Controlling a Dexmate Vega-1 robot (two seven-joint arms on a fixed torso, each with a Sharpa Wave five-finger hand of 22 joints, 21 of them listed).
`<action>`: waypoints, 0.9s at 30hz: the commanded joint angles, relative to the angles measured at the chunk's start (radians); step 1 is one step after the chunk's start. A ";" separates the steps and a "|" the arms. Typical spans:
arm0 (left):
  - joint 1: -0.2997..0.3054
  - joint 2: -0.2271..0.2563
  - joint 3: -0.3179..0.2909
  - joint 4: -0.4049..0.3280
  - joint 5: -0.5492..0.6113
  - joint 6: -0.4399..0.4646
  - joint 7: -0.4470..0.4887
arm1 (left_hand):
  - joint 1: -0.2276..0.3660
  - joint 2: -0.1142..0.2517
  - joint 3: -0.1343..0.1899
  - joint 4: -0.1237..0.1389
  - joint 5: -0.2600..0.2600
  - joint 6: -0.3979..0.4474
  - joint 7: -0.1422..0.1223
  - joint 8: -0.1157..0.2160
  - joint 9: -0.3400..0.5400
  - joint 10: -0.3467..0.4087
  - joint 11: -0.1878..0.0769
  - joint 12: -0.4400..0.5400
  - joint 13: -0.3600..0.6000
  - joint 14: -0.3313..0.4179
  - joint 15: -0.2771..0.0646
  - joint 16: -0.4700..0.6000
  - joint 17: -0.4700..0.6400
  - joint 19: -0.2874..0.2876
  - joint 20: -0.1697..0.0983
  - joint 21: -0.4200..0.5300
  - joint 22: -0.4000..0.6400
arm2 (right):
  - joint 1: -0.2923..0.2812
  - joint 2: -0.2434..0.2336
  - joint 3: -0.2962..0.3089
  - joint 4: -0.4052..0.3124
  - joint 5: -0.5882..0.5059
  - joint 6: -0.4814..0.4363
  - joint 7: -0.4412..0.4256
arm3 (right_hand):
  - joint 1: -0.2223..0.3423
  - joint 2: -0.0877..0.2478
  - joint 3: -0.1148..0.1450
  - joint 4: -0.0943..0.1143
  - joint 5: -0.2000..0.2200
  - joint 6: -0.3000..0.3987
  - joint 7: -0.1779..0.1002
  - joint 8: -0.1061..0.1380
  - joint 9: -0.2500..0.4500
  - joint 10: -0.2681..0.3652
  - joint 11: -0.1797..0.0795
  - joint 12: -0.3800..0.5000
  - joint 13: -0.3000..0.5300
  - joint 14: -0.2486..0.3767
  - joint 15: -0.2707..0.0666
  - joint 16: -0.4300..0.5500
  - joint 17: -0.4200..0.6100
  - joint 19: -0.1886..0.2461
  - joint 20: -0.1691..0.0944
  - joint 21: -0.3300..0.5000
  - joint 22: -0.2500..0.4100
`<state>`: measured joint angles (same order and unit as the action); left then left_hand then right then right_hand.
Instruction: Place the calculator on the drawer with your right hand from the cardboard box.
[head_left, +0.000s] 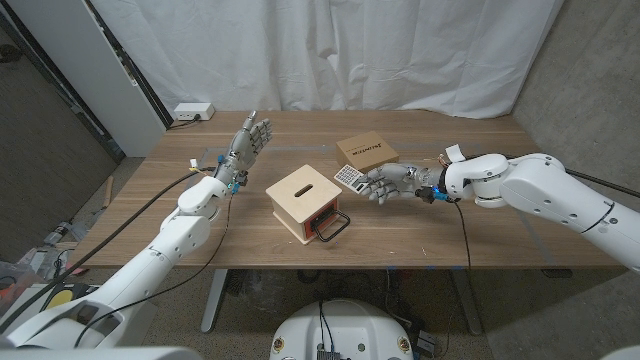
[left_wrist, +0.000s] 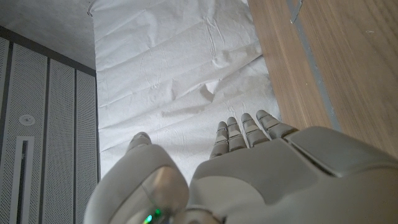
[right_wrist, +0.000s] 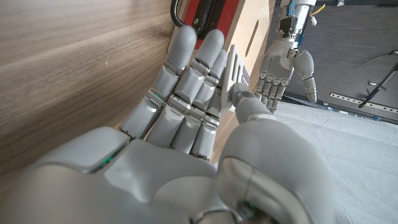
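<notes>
calculator (head_left: 348, 177) pinched in right robot hand (head_left: 385, 185)

Grey calculator (head_left: 348, 177) pinched in right hand (head_left: 385, 185), between wooden drawer (head_left: 304, 200) and cardboard box (head_left: 366, 152)

Evenly and softly lit from overhead in the head view, with no hard glare. Bright on the white curtain (head_left: 330, 55) behind the wooden table (head_left: 500, 220), dimmer at the grey floor and side walls. Short, faint shadows under the drawer (head_left: 305, 200) and the cardboard box (head_left: 367, 152), close beneath each. Slight wide-angle bowing along the table edges and picture corners. Sharp in the middle distance; small detail on the calculator (head_left: 348, 177) too fine to read. Close and soft-focused on the left hand (left_wrist: 249, 168) in the left wrist view, curtain folds crisp behind. Mild sheen on the right hand (right_wrist: 186, 124) in the right wrist view, nearest surfaces blurred, wood grain streaked.
</notes>
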<state>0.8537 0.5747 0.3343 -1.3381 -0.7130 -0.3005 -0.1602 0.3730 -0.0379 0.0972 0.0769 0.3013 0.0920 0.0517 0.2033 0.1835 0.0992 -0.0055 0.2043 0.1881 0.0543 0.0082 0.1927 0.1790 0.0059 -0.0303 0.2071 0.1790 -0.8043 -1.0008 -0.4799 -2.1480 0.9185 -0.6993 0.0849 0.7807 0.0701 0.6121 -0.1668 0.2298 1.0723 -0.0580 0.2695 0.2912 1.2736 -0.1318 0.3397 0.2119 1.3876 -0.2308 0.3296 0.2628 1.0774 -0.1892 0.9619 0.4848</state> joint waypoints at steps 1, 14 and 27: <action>-0.009 -0.002 0.000 0.023 -0.009 -0.006 -0.025 | 0.004 0.012 -0.006 0.003 -0.002 0.008 0.002 0.000 0.005 0.009 -0.002 0.001 0.002 0.007 -0.001 -0.001 0.005 0.006 -0.012 -0.002 0.002 | 0.018 0.017 -0.024 -0.010 -0.001 -0.019 -0.006 | 0.031 0.021 0.010 0.002 0.008 0.005 -0.003 -0.003 0.005 -0.002 -0.001 -0.004 0.004 0.010 0.002 0.007 0.004 -0.003 -0.027 0.006 0.005; 0.007 0.011 -0.011 0.007 -0.017 0.000 -0.020 | 0.006 0.014 -0.008 0.003 -0.003 0.009 0.001 -0.001 0.005 0.012 -0.001 0.001 0.002 0.007 -0.001 -0.001 0.005 0.005 -0.012 -0.003 0.002 | 0.038 0.037 -0.053 0.002 -0.009 -0.038 0.002 | 0.034 0.019 0.013 0.001 0.010 0.007 -0.005 -0.005 0.008 -0.003 -0.003 -0.003 0.007 0.011 0.002 0.015 0.006 -0.004 -0.027 0.017 0.015; -0.005 0.008 -0.006 0.020 -0.020 -0.001 -0.042 | 0.015 0.027 -0.003 0.002 -0.003 0.010 0.002 -0.001 0.005 0.011 -0.004 0.000 0.002 0.008 -0.001 -0.001 0.005 0.006 -0.013 -0.003 0.002 | 0.037 0.039 -0.061 -0.006 -0.001 -0.060 -0.006 | 0.033 0.016 0.018 0.002 0.012 0.010 -0.009 -0.006 0.011 -0.002 -0.005 -0.002 0.011 0.009 0.003 0.028 0.016 -0.012 -0.027 0.026 0.027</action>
<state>0.8550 0.5830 0.3261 -1.3243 -0.7284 -0.3062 -0.1861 0.3835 -0.0268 0.0933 0.0808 0.3013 0.0919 0.0517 0.2033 0.1835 0.1028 -0.0091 0.2044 0.1881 0.0543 0.0082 0.1927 0.1790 0.0059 -0.0303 0.2073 0.1790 -0.7689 -0.9675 -0.5319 -2.1492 0.9122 -0.7422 0.0861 0.7807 0.0701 0.6174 -0.1694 0.2352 1.0724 -0.0580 0.2613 0.3001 1.2714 -0.1335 0.3397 0.2213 1.3874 -0.2305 0.3516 0.2751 1.0668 -0.1858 0.9775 0.5079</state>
